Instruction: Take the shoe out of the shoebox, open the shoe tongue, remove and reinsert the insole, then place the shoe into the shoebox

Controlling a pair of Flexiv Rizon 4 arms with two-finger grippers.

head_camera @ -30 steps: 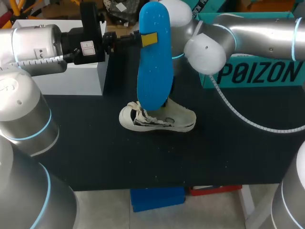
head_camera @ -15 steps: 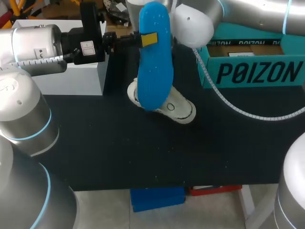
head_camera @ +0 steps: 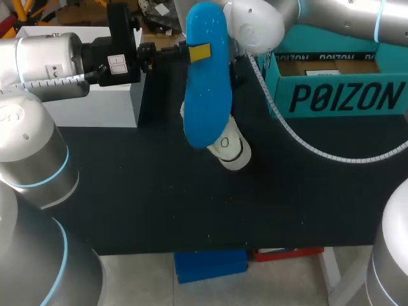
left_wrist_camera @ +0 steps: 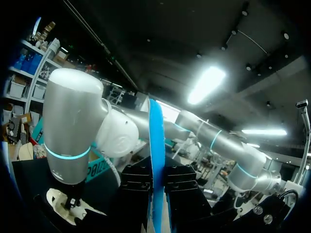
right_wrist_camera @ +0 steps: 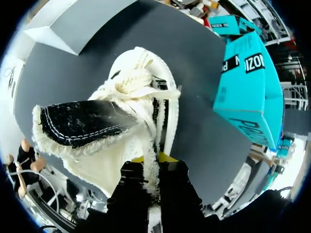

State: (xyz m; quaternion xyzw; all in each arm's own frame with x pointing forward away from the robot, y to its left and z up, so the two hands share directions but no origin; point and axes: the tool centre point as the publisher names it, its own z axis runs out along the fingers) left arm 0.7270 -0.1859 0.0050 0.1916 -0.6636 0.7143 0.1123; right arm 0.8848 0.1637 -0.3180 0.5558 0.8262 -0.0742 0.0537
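- Over the last second my right arm has swung the shoe (head_camera: 227,150) round. It lay on its side along the surface (head_camera: 159,210), and now one end points toward the head camera. The arm itself has drawn back toward the far edge.
- The shoe sits near the middle of the surface, just under the lower end of the insole (head_camera: 207,76). I cannot tell whether it rests on the surface or hangs just clear of it.
- My right claw (right_wrist_camera: 154,160) is closed narrowly on the shoe's cream upper, a finger on each side. The dark-lined tongue (right_wrist_camera: 77,126) is folded outward, so the mouth stays open. I judge I hold it this way to present the opening.
- My left claw (head_camera: 199,52) is clamped on the blue insole near its upper end, with the insole hanging upright. That leaves its lower end free to be fed in.
- So the insole is out and reinsertion looks like the step in hand. Lining up the shoe's mouth under the insole tip is the delicate part.
- The teal shoebox (head_camera: 338,95) stands open to the right, well apart from the shoe, ready to take it. A white box (head_camera: 95,105) sits to the left under my left arm.
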